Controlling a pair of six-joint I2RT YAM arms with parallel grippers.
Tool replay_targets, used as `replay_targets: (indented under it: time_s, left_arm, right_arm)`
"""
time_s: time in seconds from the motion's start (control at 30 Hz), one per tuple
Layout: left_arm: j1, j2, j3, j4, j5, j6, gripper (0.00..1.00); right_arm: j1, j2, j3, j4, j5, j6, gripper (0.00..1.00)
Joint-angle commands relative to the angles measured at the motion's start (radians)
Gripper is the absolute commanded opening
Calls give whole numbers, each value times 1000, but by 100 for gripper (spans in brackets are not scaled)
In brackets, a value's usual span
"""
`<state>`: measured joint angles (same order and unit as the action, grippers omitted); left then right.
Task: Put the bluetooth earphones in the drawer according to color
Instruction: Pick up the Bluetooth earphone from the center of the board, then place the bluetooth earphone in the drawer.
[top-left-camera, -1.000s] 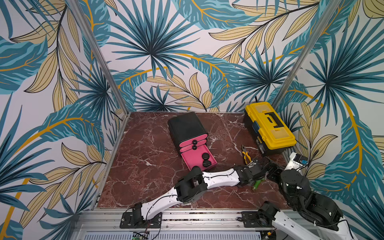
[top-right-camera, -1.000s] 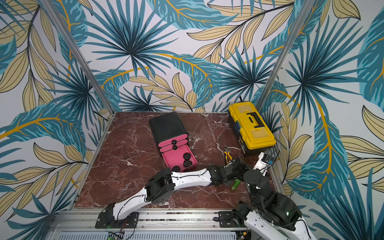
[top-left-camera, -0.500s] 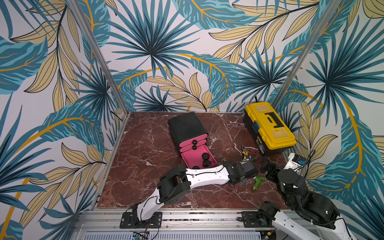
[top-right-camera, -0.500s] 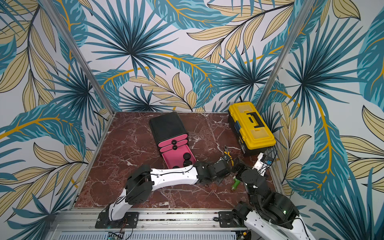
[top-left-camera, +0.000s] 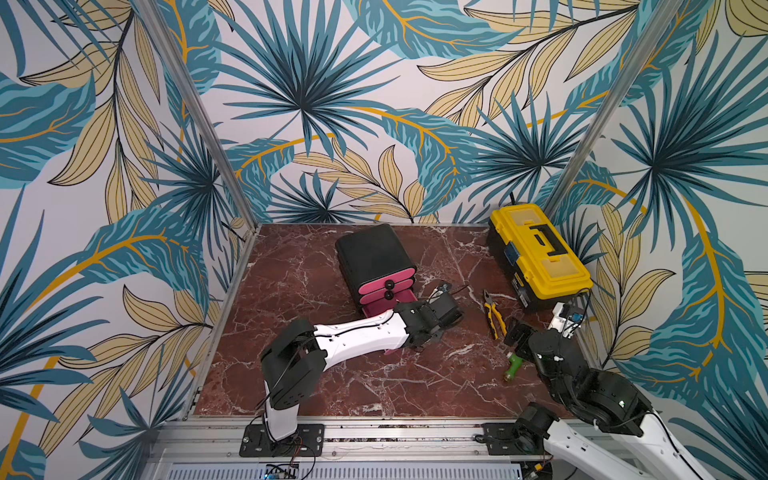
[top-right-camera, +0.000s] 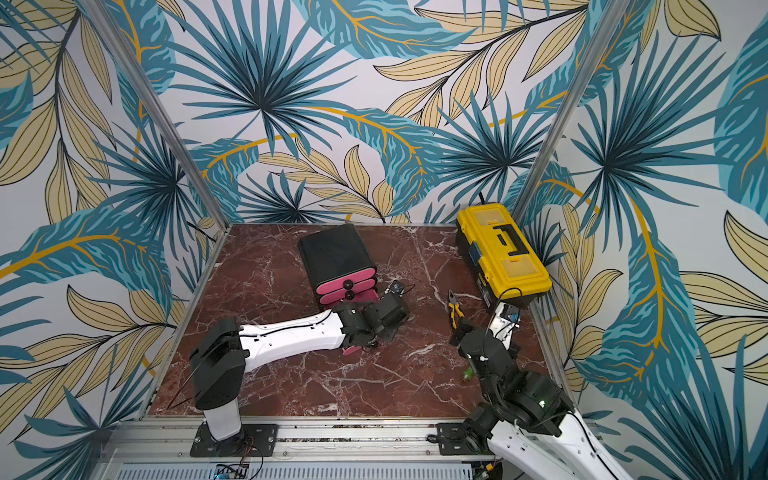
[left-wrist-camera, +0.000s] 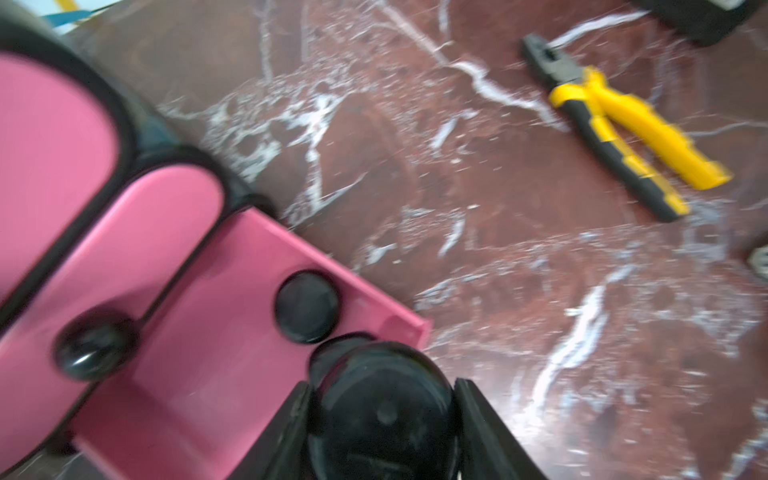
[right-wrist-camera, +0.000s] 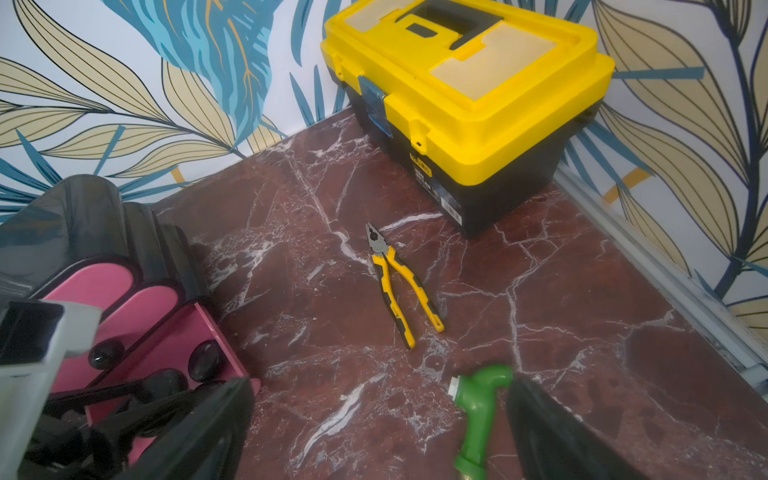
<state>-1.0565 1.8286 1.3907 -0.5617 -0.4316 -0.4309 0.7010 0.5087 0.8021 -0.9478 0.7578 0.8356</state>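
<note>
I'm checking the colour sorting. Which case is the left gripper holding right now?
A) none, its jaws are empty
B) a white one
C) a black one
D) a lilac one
C: in the left wrist view the left gripper is shut on a glossy black case, close to the open bottom drawer, in which other black cases lie.

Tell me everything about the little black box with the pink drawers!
The small black rounded cabinet looks like glossy plastic. It stands upright on the red-brown marble table. It has three stacked pink drawers with round black knobs. The top two are shut; the bottom drawer is pulled out, with round black earphone cases lying inside. The left tool holds another black case over it.
</note>
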Motion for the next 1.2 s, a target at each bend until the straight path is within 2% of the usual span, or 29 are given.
replay_targets:
  time_s: [0.0,0.37,0.87,1.07,1.17]
  left_arm:
    - [26,-55,-72,-1,-57,-6,34]
    - [115,-42,-153,5,-107,-10,35]
    - [157,61,-142,35,-96,-9,40]
    - [167,88,-124,35,-95,-9,47]
    - [167,95,-107,16,-92,-10,57]
  right_arm:
    - [0,26,-26,32,-33,17,100]
    - [1,116,-79,116,-126,34,99]
    - [0,83,-200,263,-283,-4,100]
    - [1,107,-221,308,-341,-12,100]
    - [1,128,-231,327,-369,-12,100]
